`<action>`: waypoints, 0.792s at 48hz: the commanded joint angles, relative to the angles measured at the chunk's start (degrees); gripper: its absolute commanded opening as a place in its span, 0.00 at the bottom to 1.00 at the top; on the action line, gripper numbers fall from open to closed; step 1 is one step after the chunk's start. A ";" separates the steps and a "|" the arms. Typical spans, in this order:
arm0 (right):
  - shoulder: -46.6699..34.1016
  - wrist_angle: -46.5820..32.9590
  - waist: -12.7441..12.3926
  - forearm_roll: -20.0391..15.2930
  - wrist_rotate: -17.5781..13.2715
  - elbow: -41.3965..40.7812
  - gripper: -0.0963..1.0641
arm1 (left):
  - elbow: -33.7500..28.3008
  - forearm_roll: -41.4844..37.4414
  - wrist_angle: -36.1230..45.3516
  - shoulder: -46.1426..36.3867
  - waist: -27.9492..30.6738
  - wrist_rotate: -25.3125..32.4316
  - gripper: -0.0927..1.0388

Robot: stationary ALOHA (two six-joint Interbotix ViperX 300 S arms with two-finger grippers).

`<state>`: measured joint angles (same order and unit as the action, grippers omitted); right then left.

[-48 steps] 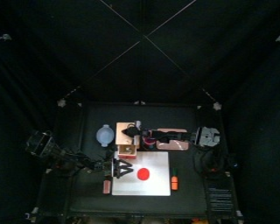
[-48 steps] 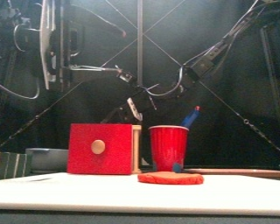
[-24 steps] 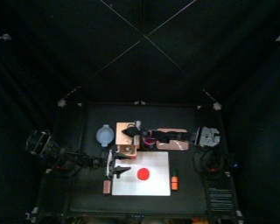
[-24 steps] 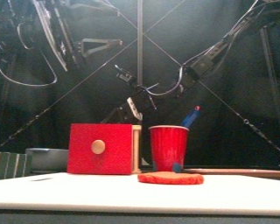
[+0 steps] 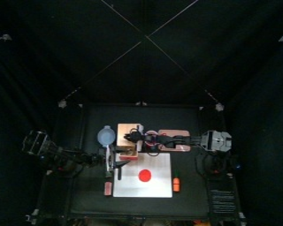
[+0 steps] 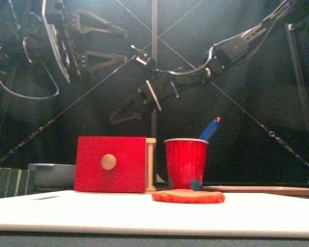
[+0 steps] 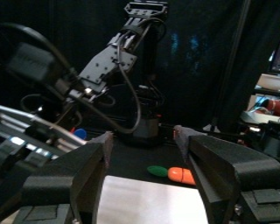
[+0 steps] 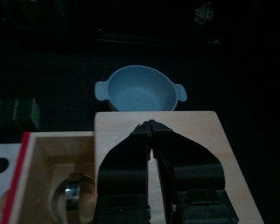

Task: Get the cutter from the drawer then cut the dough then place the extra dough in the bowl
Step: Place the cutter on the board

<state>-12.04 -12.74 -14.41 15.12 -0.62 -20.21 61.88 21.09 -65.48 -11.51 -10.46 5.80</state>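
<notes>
Black desk, top view: one white board (image 5: 162, 166) with one red dough disc (image 5: 144, 175) on it. Front: one red cup (image 6: 185, 162) behind the dough. Left wrist: left gripper (image 7: 143, 149) jaws wide open, board ahead. Right wrist: right gripper (image 8: 150, 129) jaws closed over wooden box (image 8: 184, 131); one cutter (image 8: 70, 197) in open drawer (image 8: 38, 179) beside and below them, one bowl (image 8: 136, 87) beyond. Right arm looks nearer.

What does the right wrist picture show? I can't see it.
The right gripper, shut, hovers over the wooden box. Beside it the open drawer holds the metal cutter, and a blue-grey bowl sits beyond the box.
</notes>
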 commanded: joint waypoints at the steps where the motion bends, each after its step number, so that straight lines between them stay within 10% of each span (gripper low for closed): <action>1: 5.19 4.04 1.58 -3.08 -0.09 0.26 0.06 | 0.62 0.00 -0.62 -2.37 0.44 0.18 0.91; 18: 7.29 13.10 4.75 -8.44 0.00 -1.23 0.14 | 4.13 0.00 -0.62 -4.92 2.72 0.18 0.91; 38: 6.24 17.84 6.86 -11.78 -0.09 -0.79 0.71 | 5.01 0.00 -0.18 -4.92 3.96 0.18 0.91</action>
<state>-7.38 5.27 -7.91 3.52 -0.79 -22.24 67.41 21.18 -65.48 -16.08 -6.77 5.80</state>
